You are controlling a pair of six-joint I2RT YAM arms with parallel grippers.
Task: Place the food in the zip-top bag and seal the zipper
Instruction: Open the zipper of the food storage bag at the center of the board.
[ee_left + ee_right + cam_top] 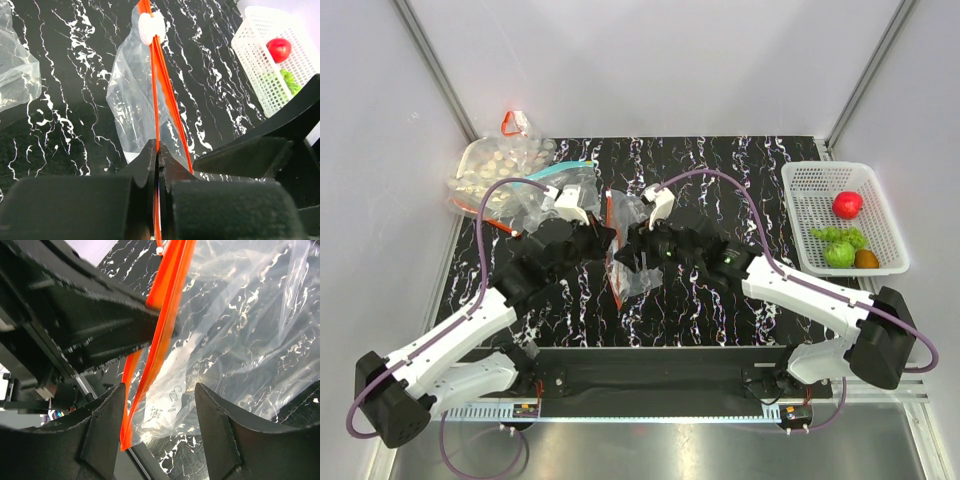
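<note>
The zip-top bag (625, 272) hangs crumpled over the middle of the black marbled table, held up by its mouth. My left gripper (158, 150) is shut on one side of the red-orange zipper (159, 85), whose white slider (151, 27) sits at the far end. My right gripper (160, 405) is open, its fingers standing either side of the zipper (165, 305) and the clear plastic (240, 330) without pinching them. The food lies in the white basket (805, 185) at the right: a red fruit (847, 204), green grapes (828, 235), a green piece (839, 254) and a brown ball (866, 259).
At the back left lie a clear bag with a teal zipper (563, 168) and a bag of pale beige pieces (492, 170), with a small orange-red loop (514, 122) behind them. Both forearms meet over the table's middle. The basket (260, 65) stands at the right edge.
</note>
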